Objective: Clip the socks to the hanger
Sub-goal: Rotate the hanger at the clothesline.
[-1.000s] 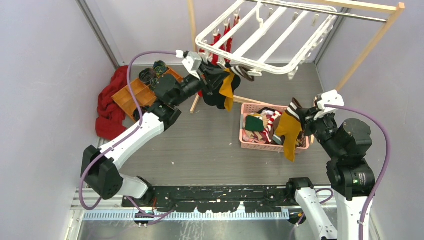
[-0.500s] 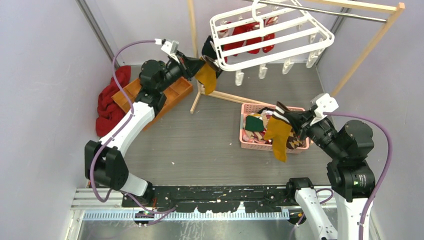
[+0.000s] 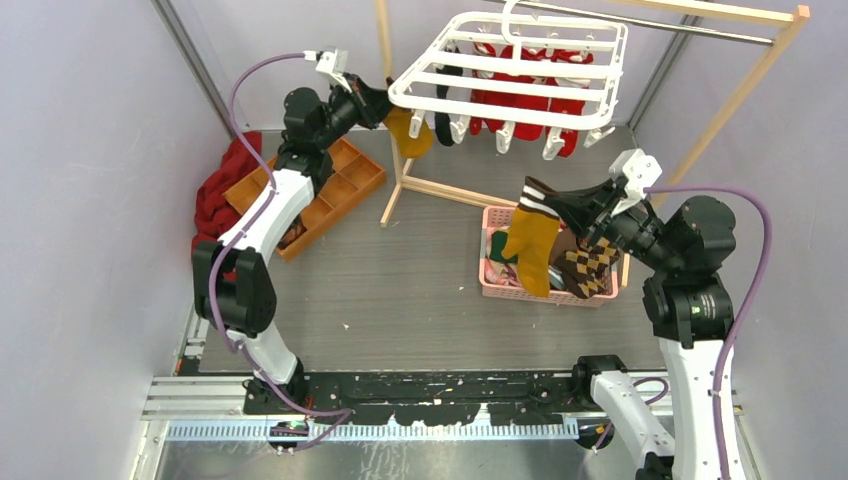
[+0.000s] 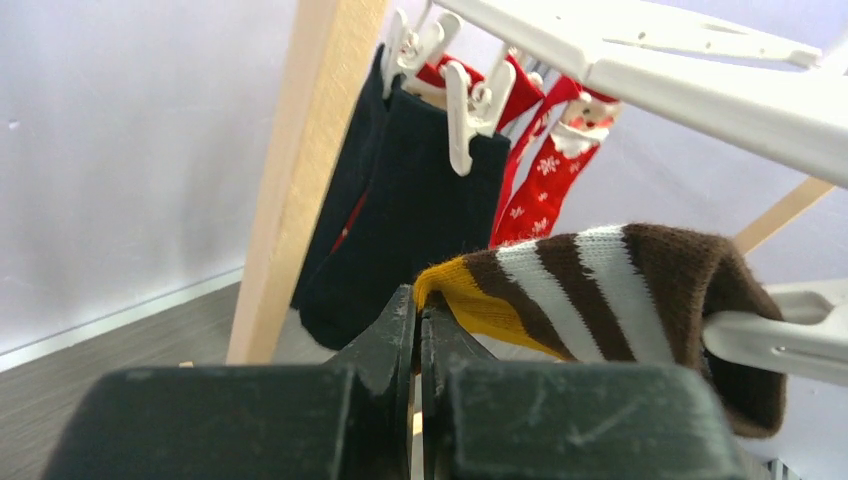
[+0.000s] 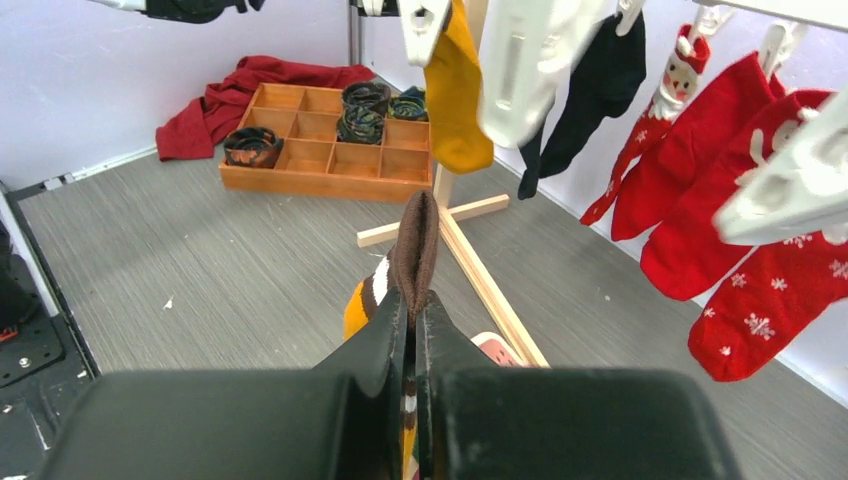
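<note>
Hanger [image 3: 500,106] hooked on the rack rod, red and black socks [image 4: 420,200] clipped under it. Left gripper [image 3: 378,100]: jaws pressed together on the striped cuff of a mustard sock [image 3: 410,132], held at the hanger's left corner. Right gripper [image 3: 572,205] pinches the brown cuff of a second mustard sock [image 3: 530,250], which dangles over the pink basket [image 3: 500,211], apart from the hanger.

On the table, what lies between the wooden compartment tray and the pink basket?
The top external view shows the wooden rack's foot, flat on the table between the compartment tray and the pink basket.
</note>
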{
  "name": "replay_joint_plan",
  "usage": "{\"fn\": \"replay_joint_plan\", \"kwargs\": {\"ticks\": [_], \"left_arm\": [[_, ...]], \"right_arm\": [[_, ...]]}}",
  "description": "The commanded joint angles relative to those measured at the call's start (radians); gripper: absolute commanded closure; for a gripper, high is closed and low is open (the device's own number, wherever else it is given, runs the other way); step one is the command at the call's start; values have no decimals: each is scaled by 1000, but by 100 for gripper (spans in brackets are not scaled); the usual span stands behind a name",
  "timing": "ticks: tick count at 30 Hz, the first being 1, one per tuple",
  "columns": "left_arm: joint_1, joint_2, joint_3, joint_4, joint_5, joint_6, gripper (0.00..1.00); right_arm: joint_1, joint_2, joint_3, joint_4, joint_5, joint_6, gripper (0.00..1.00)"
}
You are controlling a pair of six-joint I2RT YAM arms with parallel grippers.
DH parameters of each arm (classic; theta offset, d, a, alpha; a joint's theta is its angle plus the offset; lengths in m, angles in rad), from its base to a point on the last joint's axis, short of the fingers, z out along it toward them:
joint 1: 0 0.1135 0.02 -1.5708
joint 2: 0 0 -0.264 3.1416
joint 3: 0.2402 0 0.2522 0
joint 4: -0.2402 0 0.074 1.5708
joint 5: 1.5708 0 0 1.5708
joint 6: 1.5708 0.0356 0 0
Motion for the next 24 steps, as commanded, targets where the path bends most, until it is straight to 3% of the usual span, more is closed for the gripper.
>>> {"fn": "replay_joint_plan", "kwargs": {"ticks": [1,8,12,19,24], "left_arm": [[13,54,121,7,7,-36,100],[14,140,223,-28,-32,-83,100],[16,146,219,-18,-40,-116,97],[45,17,49,43,-48,-161,65],[77,-135,-124,35,-57,-153,48]], "right_arm": [[-3,33,44,167,-69,63,99],[8,85,41,288,-133,173,99],[38,144,77,306,-76,170,99],[85,242,156,271,8,70,99],[123,302,218,213,-1,-6,99]]}}
